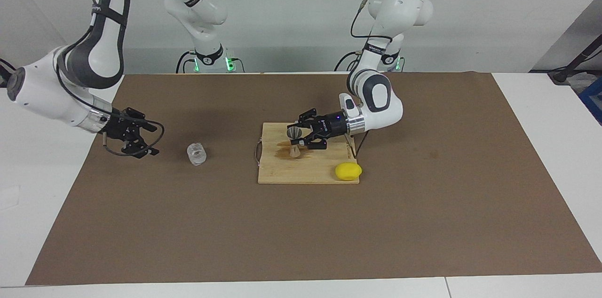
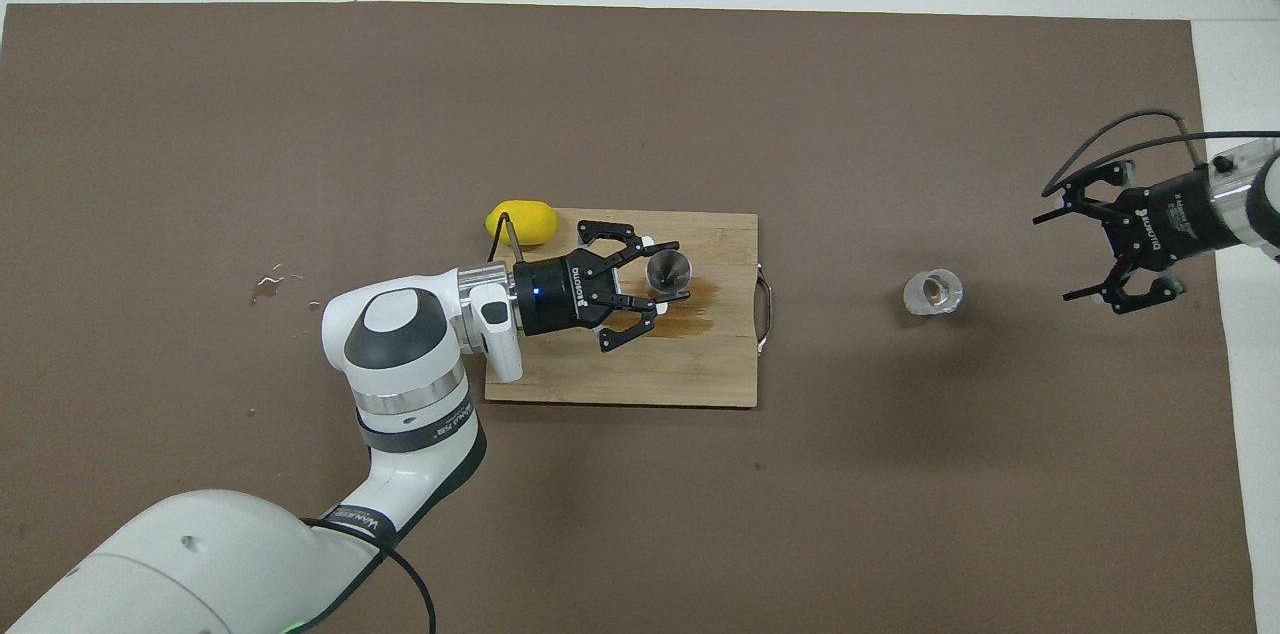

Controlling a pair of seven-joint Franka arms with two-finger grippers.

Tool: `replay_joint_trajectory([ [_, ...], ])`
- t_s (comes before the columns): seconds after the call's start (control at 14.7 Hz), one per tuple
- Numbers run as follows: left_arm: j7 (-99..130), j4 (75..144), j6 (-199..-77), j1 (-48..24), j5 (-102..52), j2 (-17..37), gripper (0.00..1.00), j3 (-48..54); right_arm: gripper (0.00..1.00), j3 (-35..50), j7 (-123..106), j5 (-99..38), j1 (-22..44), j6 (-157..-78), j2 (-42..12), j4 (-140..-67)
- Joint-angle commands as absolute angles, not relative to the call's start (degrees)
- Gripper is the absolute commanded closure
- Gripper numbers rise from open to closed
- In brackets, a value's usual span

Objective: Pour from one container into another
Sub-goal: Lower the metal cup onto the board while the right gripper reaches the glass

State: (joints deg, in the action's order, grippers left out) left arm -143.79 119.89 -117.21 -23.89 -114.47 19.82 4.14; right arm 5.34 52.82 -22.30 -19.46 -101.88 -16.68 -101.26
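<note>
**Jigger gripped above the board, glass cup standing free on the mat**

A brown mat [image 1: 301, 223] covers most of the white table [image 1: 541, 100]. Near its middle lies a wooden cutting board [image 1: 308, 171] with a metal handle at the end toward the right arm. A brown wet stain [image 2: 690, 299] spreads on the board beneath the jigger.

The left arm reaches low over the board, and the left gripper [image 1: 301, 137] is closed on the metal jigger [image 1: 295, 140], its fingertips pinching the upper cone while the outer links splay to the sides. The jigger is held upright above the board, its open mouth facing up.

The right gripper [image 1: 141, 140] hangs over the mat toward the right arm's end of the table, jaws spread wide and holding nothing. The clear glass cup [image 1: 196, 153] stands upright on the mat between this gripper and the board, apart from both.

A yellow lemon [image 1: 348, 171] rests at the board's corner toward the left arm's end. A few small droplets [image 2: 268, 282] lie on the mat there.
</note>
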Motion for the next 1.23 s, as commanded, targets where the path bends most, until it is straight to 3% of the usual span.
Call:
replay_joint_trajectory([
  [0.0, -148.6, 122.5, -118.2, -24.8, -117.1, 17.8, 0.83, 3.6, 0.06, 5.9, 52.5, -24.2, -19.9, -105.6, -17.3, -105.4],
  [0.41, -154.8, 123.0, -118.7, -25.4, -119.5, 18.5, 0.83, 3.5, 0.06, 6.2, 43.8, -23.6, -18.0, -106.6, -24.4, -103.8],
  [0.68, -155.0, 123.1, -119.3, -25.6, -120.0, 19.0, 0.76, 3.5, 0.06, 6.2, 43.9, -23.4, -16.8, -106.1, -27.7, -100.8],
  [1.16, -155.0, 123.0, -119.2, -25.5, -120.1, 19.8, 0.74, 3.5, 0.05, 6.5, 46.3, -25.1, -16.2, -106.4, -27.9, -101.9],
])
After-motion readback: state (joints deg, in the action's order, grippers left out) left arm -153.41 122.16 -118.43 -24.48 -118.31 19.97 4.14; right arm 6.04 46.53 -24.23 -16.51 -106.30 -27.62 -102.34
